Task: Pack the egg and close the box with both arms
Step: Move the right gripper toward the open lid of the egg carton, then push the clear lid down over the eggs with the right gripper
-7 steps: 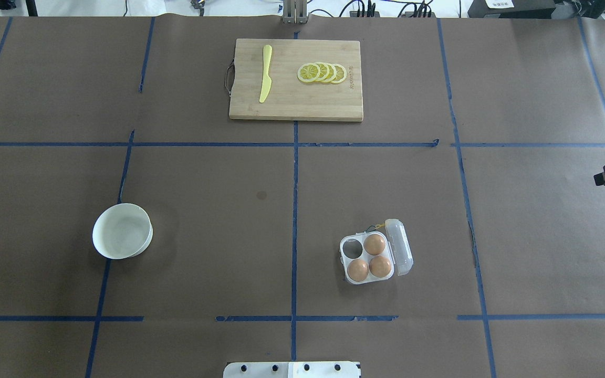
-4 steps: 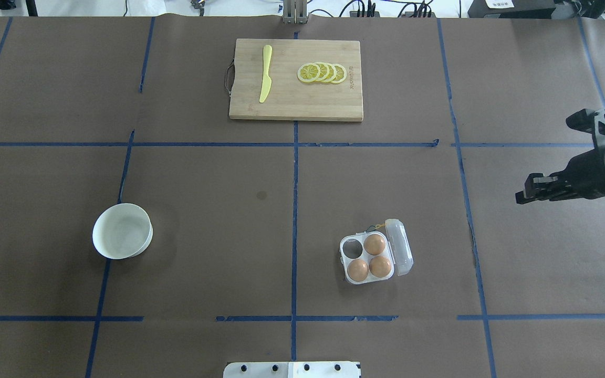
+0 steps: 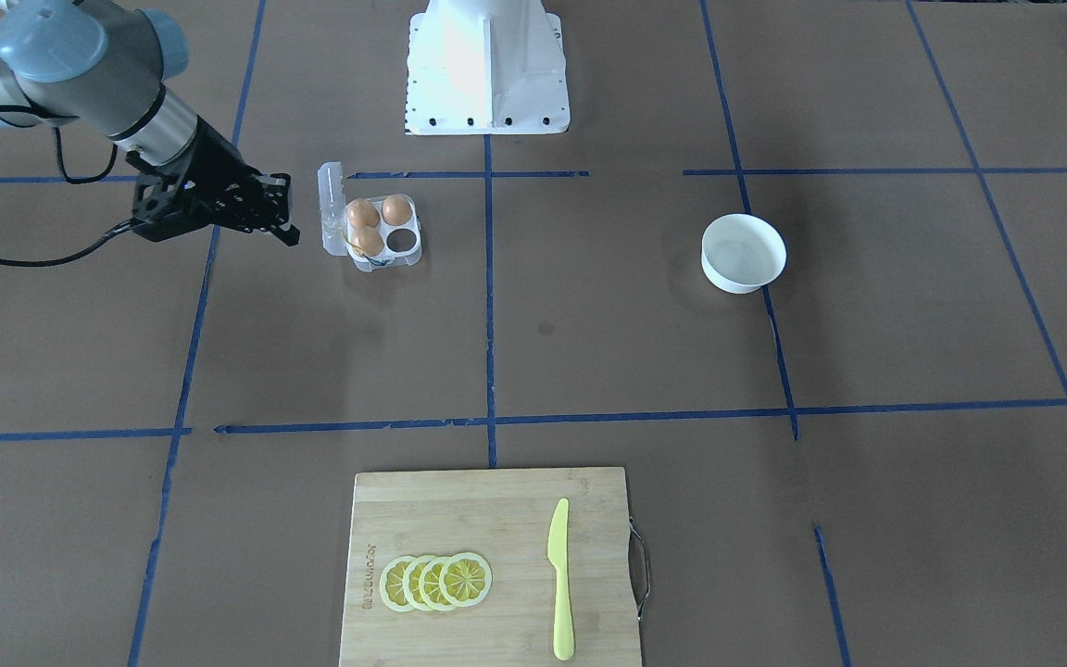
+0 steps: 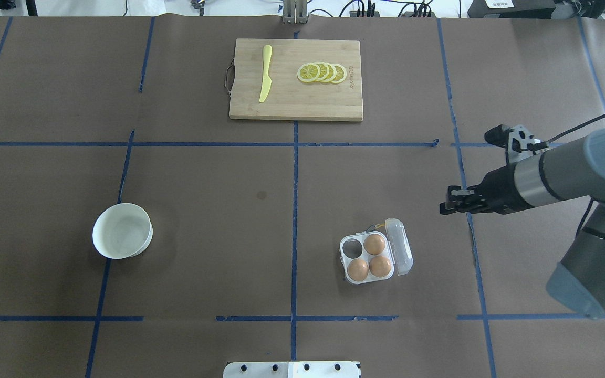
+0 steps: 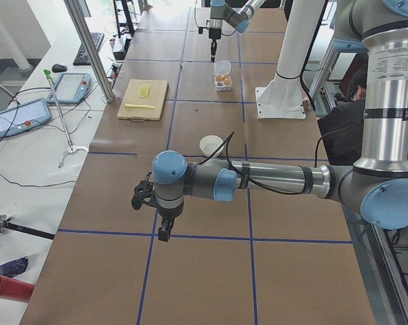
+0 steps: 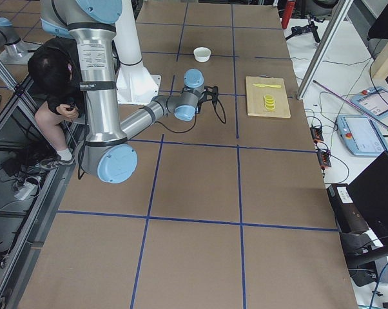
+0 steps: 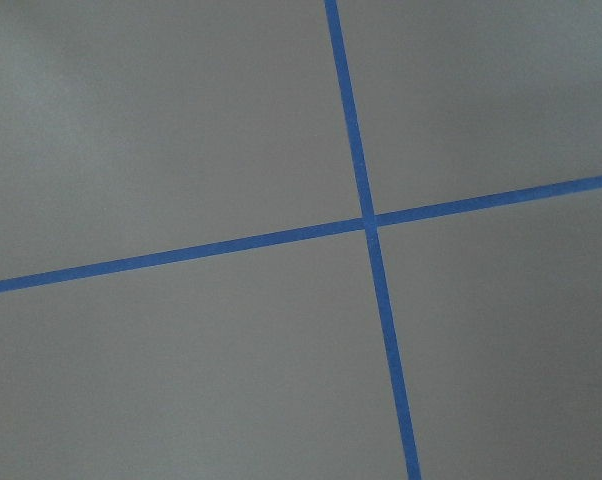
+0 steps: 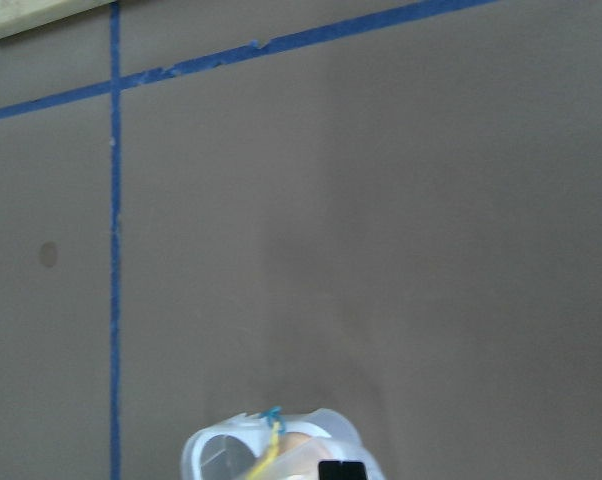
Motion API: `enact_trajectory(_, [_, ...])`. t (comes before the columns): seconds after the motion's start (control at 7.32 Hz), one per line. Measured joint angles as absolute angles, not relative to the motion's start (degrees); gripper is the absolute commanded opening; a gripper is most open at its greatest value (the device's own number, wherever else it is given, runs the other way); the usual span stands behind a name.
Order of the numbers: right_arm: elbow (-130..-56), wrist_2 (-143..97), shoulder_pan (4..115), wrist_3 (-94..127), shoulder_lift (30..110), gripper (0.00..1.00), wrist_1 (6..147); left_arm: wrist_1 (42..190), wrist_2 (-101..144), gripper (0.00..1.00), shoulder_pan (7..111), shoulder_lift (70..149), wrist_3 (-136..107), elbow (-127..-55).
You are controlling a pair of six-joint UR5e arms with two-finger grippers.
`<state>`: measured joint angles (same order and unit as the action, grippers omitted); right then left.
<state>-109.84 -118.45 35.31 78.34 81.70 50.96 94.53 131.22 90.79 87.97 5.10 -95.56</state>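
The clear box (image 4: 345, 261) lies right of the table's centre with its lid (image 4: 401, 247) folded open to the right. Three brown eggs (image 4: 374, 244) fill three of its cells, and the far left cell (image 4: 353, 248) holds nothing. I cannot tell which is the task's egg. My right gripper (image 4: 443, 209) hangs shut above the table, to the right of the lid and a little beyond it. From the front, this gripper (image 3: 293, 239) sits just left of the box (image 3: 408, 252). In the right wrist view, the box (image 8: 216, 452) peeks in at the bottom edge. My left gripper (image 5: 165, 233) hovers far off to the left; I cannot tell its state.
A white bowl (image 4: 122, 231) with nothing showing inside stands at the left. At the far middle, a wooden cutting board (image 4: 287, 102) carries lemon slices (image 4: 322, 73) and a yellow knife (image 4: 265, 73). The robot's base (image 3: 485, 69) is at the near edge. A person (image 6: 55, 71) sits behind it.
My right arm has swung in from the right edge, its gripper travelling left and nearer to the box. The box, eggs and bowl have stayed put.
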Motion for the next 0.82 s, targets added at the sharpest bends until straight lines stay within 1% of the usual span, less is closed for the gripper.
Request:
enact_trajectory(0.27, [-110.21, -116.25, 32.89, 81.21, 77.77, 0.14, 53.27, 94.55, 131.22, 1.00, 90.79, 88.05, 5.10, -95.66])
enact_trajectory(0.41, [-110.59, -115.33, 32.54, 81.65, 75.55, 0.17, 57.49, 94.54, 131.22, 1.00, 90.79, 88.06, 5.10, -95.79])
enact_trajectory(0.55, [-111.02, -114.77, 32.82, 81.69, 73.78, 0.19, 62.17, 94.61, 131.22, 1.00, 90.79, 88.06, 5.10, -95.88])
enact_trajectory(0.68, [-111.24, -114.55, 33.91, 81.44, 73.09, 0.20, 65.71, 94.64, 131.22, 1.00, 90.79, 88.06, 5.10, -95.90])
enact_trajectory(0.82, [-111.38, -114.49, 35.86, 79.97, 73.05, 0.23, 69.35, 94.63, 131.22, 1.00, 90.79, 88.07, 5.10, -95.90])
